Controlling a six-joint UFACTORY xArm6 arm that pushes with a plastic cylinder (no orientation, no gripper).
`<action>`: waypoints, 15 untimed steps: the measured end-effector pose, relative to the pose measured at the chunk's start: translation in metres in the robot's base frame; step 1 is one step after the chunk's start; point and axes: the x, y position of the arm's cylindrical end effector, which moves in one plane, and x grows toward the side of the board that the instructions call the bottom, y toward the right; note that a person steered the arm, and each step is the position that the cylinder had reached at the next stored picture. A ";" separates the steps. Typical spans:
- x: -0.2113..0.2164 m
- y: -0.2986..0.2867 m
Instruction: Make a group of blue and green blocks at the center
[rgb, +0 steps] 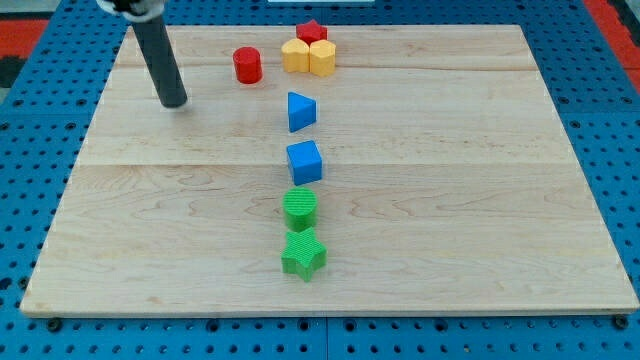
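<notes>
A blue triangle block (300, 110) lies above the middle of the wooden board (450, 200). A blue cube (304, 161) sits just below it. A green cylinder (299, 208) and a green star (303, 255) follow in a column toward the view's bottom. My tip (175, 102) rests on the board at the upper left, well to the left of the blue triangle and apart from every block.
A red cylinder (247, 65) stands at the view's top, right of my tip. A red star (311, 32) and two yellow blocks (296, 55) (322, 58) cluster at the top centre. Blue pegboard (40, 120) surrounds the board.
</notes>
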 end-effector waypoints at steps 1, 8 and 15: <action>-0.034 0.063; 0.232 0.172; 0.136 0.073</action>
